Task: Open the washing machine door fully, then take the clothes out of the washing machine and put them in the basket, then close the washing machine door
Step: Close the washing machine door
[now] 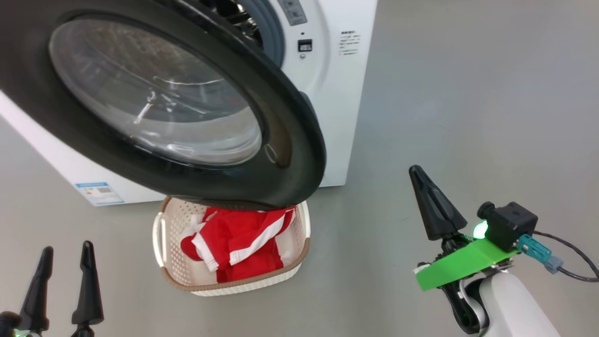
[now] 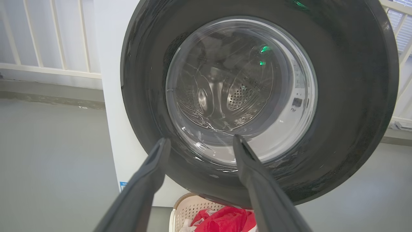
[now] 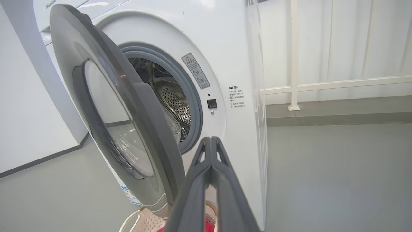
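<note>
The glossy round door (image 1: pixel 290 140) stands before my left jaws, spread apart; my right jaws, pressed together, are beside it.

L gripper (image 1: pixel 67 248) wide; R gripper (image 1: pixel 416 171) closed, empty.

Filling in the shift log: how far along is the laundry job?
Done: the washing machine door stands open and the clothes lie in the basket; the visible part of the drum shows no fabric. In hand: nothing, with the right jaws shut and empty and the left jaws open. Left: closing the door.
</note>
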